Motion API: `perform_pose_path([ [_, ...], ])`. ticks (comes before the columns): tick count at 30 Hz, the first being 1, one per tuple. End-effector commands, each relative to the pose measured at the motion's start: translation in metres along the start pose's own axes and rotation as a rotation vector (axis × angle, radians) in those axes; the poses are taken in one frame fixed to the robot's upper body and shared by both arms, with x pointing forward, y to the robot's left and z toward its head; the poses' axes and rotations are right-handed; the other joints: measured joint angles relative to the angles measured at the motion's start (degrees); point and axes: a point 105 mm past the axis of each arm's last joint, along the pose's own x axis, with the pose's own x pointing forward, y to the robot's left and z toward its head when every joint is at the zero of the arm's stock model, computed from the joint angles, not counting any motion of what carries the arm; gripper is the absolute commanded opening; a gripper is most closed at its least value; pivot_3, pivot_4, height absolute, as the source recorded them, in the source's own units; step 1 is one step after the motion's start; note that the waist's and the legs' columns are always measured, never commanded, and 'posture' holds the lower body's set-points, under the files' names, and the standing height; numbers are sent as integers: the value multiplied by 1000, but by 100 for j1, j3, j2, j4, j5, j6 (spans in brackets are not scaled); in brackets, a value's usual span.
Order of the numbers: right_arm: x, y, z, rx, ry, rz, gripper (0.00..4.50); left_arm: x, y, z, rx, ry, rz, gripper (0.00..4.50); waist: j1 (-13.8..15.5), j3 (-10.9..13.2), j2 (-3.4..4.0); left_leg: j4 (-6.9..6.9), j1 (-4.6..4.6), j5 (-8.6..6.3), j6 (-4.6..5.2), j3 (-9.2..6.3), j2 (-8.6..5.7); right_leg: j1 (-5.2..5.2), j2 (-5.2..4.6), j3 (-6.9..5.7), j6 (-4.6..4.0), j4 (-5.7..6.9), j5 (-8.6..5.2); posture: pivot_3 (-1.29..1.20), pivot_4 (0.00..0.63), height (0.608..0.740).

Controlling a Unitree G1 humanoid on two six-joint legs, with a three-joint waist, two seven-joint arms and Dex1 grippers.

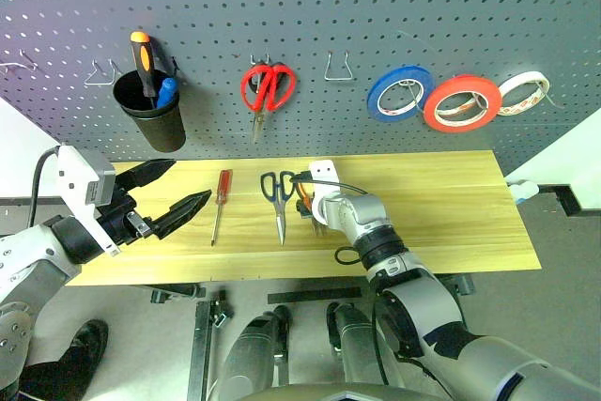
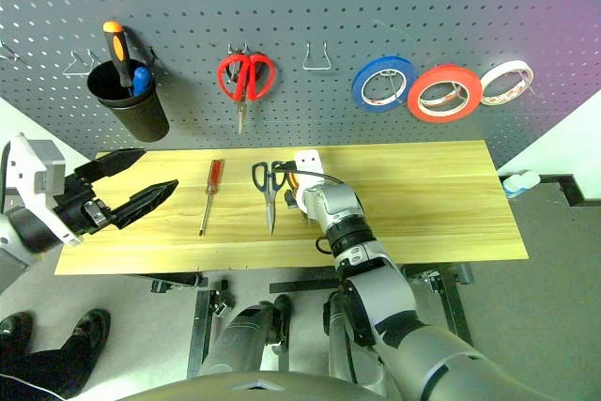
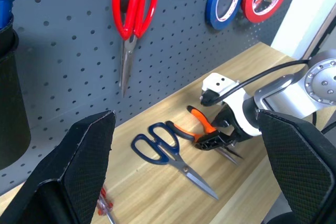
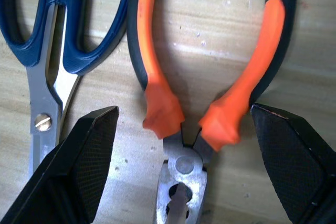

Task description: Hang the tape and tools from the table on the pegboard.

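The red tape (image 1: 462, 103) hangs on the pegboard (image 1: 376, 7) between a blue and a white roll. On the table (image 1: 441, 204) lie a red-handled screwdriver (image 1: 222, 194), dark-handled scissors (image 1: 279, 199) and orange-and-black pliers (image 4: 157, 103). My right gripper (image 4: 184, 129) points down at the pliers, open, with one finger on each side of the pliers' joint and not touching them. Its wrist covers most of the pliers in the head views. My left gripper (image 1: 188, 183) hovers open and empty over the table's left end, left of the screwdriver.
A black cup (image 1: 150, 110) with an orange-and-black screwdriver hangs at the pegboard's left. Red-handled scissors (image 1: 266, 89) hang at its middle, beside a bare wire hook (image 1: 338, 68). A blue roll (image 1: 399, 93) and a white roll (image 1: 522, 93) flank the red tape.
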Motion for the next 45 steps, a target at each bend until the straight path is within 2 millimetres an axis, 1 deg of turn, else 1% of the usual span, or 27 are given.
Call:
perform_pose_path([
  [1,-6,20,27,-12,-77,41,4191,-1,-6,9,33,-23,-13,4500,0,0,0,0,0,0,0,0,0,0,0,0,0,0,0,3,260,740],
  [6,-2,22,26,-44,-82,33,4191,-1,-6,10,40,-23,-12,4500,1,0,0,0,0,1,-1,0,0,0,0,0,0,1,0,11,260,740],
  [10,2,19,28,-93,-102,2,4191,-1,-6,11,41,-24,-8,4500,1,0,0,1,0,1,-2,0,0,0,0,0,0,1,0,19,263,740],
  [22,5,19,18,-126,-70,0,4191,-2,-7,13,40,-23,-4,4500,2,0,0,1,0,2,-3,-1,0,0,1,0,0,4,0,19,274,740],
  [25,5,16,18,-164,-71,-23,3648,-2,-7,14,43,-24,-7,4500,1,0,0,1,0,2,-2,0,0,0,1,0,0,4,0,17,278,740],
  [26,6,15,17,-173,-69,-26,3250,-2,-8,14,44,-24,-7,4500,2,0,0,1,0,2,-3,-1,0,-1,1,0,0,4,0,17,278,740],
  [28,6,15,16,-194,-68,-30,2722,-2,-7,14,42,-24,-8,4500,2,1,0,1,0,2,-3,-1,0,-1,1,0,0,4,0,17,280,740],
  [29,6,16,15,-199,-64,-29,2339,-2,-7,14,42,-23,-8,4500,0,1,0,1,0,2,-3,-1,0,-1,1,0,0,4,0,18,281,740],
  [30,7,16,13,-207,-60,-30,2127,-2,-7,14,43,-23,-8,4500,0,0,0,2,0,2,-3,-1,0,0,1,0,0,4,0,18,281,740],
  [31,7,15,12,-211,-56,-31,2026,-2,-7,14,44,-22,-8,4500,0,0,0,2,1,2,-3,-1,0,0,1,0,0,5,0,18,281,740],
  [34,8,14,11,-223,-57,-31,2027,-2,-7,16,43,-27,-7,4500,1,1,0,3,1,3,-3,-1,0,0,1,0,0,6,0,22,283,740],
  [37,8,9,11,-225,-59,-50,2027,-2,-7,16,46,-24,-5,4500,1,1,0,3,1,3,-3,-1,0,1,1,0,0,6,0,23,282,740],
  [40,10,0,10,-218,-54,-62,2027,-2,-6,17,45,-26,-4,4500,3,0,0,3,1,3,-3,-1,0,0,1,0,-1,6,0,21,283,740],
  [42,9,-7,14,-193,-67,-76,2027,-2,-6,16,47,-24,-4,4500,3,0,0,4,3,3,-3,-1,0,2,1,0,0,6,0,20,280,740],
  [45,8,-24,18,-195,-72,-104,2027,-2,-6,15,45,-25,-1,4500,5,1,0,5,3,3,-3,-1,0,3,1,0,-1,6,0,14,281,740],
])
